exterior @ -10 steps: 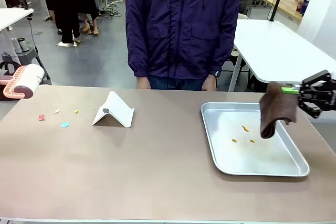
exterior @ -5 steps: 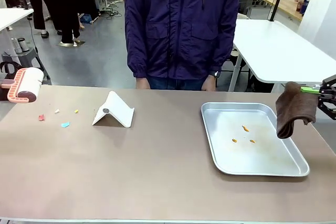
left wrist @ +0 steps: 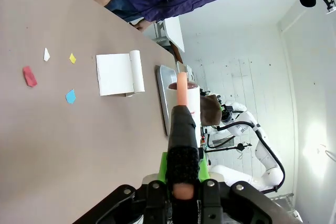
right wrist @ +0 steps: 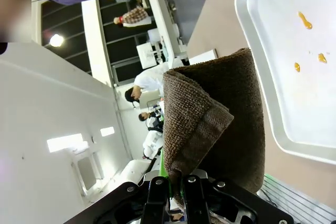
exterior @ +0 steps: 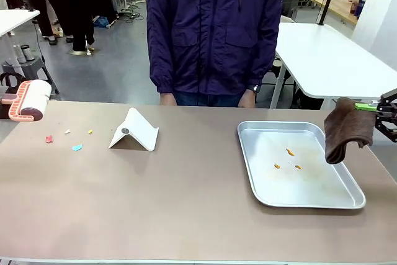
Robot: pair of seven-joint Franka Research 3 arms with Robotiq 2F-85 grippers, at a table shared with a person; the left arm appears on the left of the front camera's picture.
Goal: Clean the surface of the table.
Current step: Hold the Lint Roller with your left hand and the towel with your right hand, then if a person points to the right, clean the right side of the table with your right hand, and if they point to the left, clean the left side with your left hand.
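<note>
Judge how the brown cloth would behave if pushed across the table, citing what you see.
The brown cloth is probably floppy: it droops in a fold below the right claw, which is shut on one edge. It looks light, since one pinch carries it. Its coarse weave suggests it would drag and bunch on the table rather than slide.

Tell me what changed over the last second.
The right gripper, shut on the brown cloth, carried it rightward from over the tray to past its right rim. The lint roller in the left gripper barely shifted. The paper scraps, white stand and orange bits stayed put.
</note>
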